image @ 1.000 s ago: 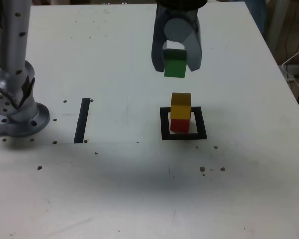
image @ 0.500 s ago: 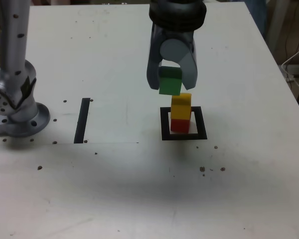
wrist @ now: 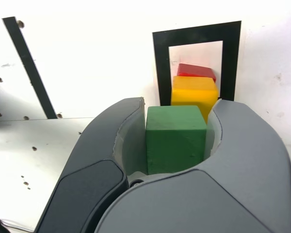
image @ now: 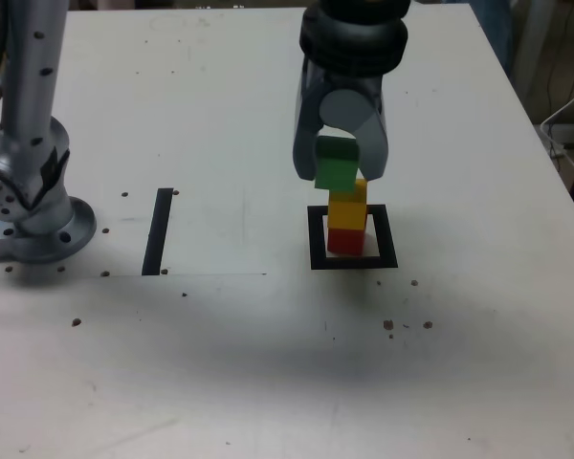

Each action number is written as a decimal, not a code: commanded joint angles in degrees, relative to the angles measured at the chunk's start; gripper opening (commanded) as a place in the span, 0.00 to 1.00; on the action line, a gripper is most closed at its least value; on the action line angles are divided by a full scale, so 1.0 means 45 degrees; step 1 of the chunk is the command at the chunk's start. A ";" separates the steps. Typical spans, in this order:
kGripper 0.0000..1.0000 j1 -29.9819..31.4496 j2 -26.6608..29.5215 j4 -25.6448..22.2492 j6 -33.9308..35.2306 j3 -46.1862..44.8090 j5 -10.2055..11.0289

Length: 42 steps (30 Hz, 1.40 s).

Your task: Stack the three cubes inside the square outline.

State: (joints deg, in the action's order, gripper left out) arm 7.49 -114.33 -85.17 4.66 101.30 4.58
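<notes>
Closest to my wrist, my fingers (wrist: 177,141) are clenched on the green cube (wrist: 176,138), one curved grey finger pressed to each of its sides, its top face and front face both in plain sight between them. In the exterior view the same grip (image: 339,170) hangs in the air with the green cube (image: 336,162) raised off the worktop (image: 268,363), sitting a little toward the exterior view's left of the stack and overlapping its top edge in that picture; whether it touches the block beneath I cannot tell. Just beyond the green cube comes the yellow cube (wrist: 194,94), seen in the exterior view (image: 347,207) resting squarely on the red cube (image: 345,239). From my wrist only a sliver of the red cube (wrist: 197,71) shows past the yellow one. The red cube stands on the white centre of the square outline (image: 317,241), whose thick black frame (wrist: 161,63) surrounds the two stacked blocks. Farther off across the white worktop, toward the exterior view's left, lies a straight black strip (image: 158,230), well apart from the outline, and beyond that stands my own grey base (image: 33,206).
</notes>
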 commanded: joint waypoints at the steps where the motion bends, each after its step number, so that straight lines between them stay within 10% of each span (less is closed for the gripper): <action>1: 0.03 -0.0099 -0.0094 0.0145 0.0020 -0.0071 -0.0032; 29: 0.28 -0.0474 -0.0365 0.0251 -0.0157 0.0062 -0.0372; 42: 0.66 -0.0648 -0.0483 0.0254 -0.0471 0.0014 -0.0470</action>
State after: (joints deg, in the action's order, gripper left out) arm 4.67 -116.28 -84.06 2.70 101.38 2.66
